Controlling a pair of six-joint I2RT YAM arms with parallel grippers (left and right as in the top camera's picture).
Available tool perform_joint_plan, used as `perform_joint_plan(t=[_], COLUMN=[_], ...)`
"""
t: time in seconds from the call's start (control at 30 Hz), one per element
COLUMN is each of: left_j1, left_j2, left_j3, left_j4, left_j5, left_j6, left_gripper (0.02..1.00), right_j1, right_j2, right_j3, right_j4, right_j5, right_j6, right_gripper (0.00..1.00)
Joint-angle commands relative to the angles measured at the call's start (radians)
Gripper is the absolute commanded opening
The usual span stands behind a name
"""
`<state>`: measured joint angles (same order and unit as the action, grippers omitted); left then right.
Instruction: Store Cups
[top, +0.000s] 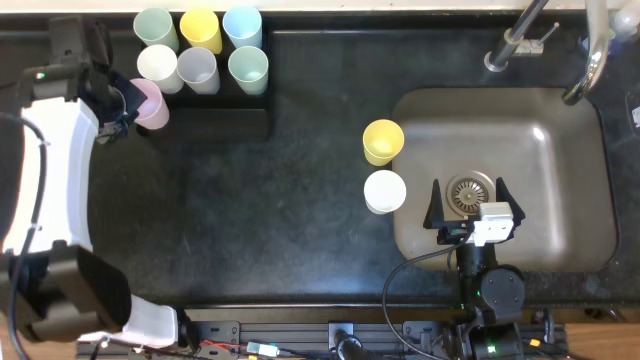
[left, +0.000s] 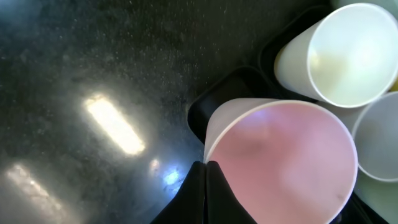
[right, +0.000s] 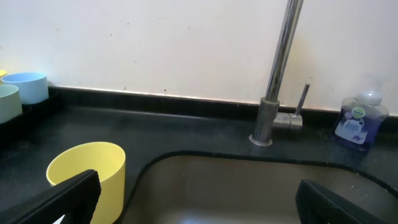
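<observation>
I am gripping the pink cup (top: 151, 104) with my left gripper (top: 126, 100), the two fingers pinched together on its thin wall at the rim. It is a pale, matt pink tumbler with a plain, smooth surface, wide at the round mouth and narrowing toward the base. Its open mouth is facing my left wrist camera, and the inside is showing an even soft pink. The cup is at the far left of the counter (top: 250, 220), at the left end of the black tray (top: 220, 122), just beside a white cup (top: 157, 63) standing there. I cannot tell whether its base is touching the tray or hanging above it.

Five more cups are standing upright in the tray with the white one, in mint, yellow, blue and grey. A yellow cup (top: 383, 141) and another white cup (top: 385, 191) are waiting on the counter, right at the left rim of the sink (top: 560, 180), with the yellow one farther off. My right gripper (top: 469, 198) is hovering over the sink with its fingers spread wide, holding nothing.
</observation>
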<state>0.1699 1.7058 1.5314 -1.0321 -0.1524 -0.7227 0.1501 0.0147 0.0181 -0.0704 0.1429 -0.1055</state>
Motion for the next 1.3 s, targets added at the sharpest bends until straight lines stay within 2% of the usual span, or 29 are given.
perform_joint_plan(t=[0.03, 0.9, 1.0, 1.17, 1.23, 1.3], left_j1=[-0.008, -0.008, -0.008, -0.01, -0.01, -0.01], left_j2=[0.043, 0.143, 0.142, 0.084, 0.031, -0.034], left_j3=[-0.006, -0.006, -0.006, -0.006, -0.006, -0.006], left_j4=[0.031, 0.089, 0.089, 0.088, 0.088, 0.087], left_j5=[0.003, 0.023, 0.026, 0.02, 0.013, 0.007], left_j6=[0.019, 0.019, 0.019, 0.019, 0.019, 0.02], left_gripper=[0.034, 0.056, 0.128, 0.472, 0.553, 0.592], right_j1=[-0.006, -0.006, -0.006, -0.006, -0.007, -0.006], right_j2=[-0.011, -0.011, -0.011, -0.011, -0.011, -0.011], right_j3=[-0.013, -0.013, -0.013, -0.013, -0.013, -0.013], right_j4=[0.007, 0.007, 0.007, 0.007, 0.007, 0.007], right_j5=[0.007, 0.008, 0.008, 0.007, 0.007, 0.007], right_j6=[0.0, 0.0, 0.0, 0.0, 0.0, 0.0], right_gripper=[0.996, 0.998, 0.998, 0.998, 0.996, 0.998])
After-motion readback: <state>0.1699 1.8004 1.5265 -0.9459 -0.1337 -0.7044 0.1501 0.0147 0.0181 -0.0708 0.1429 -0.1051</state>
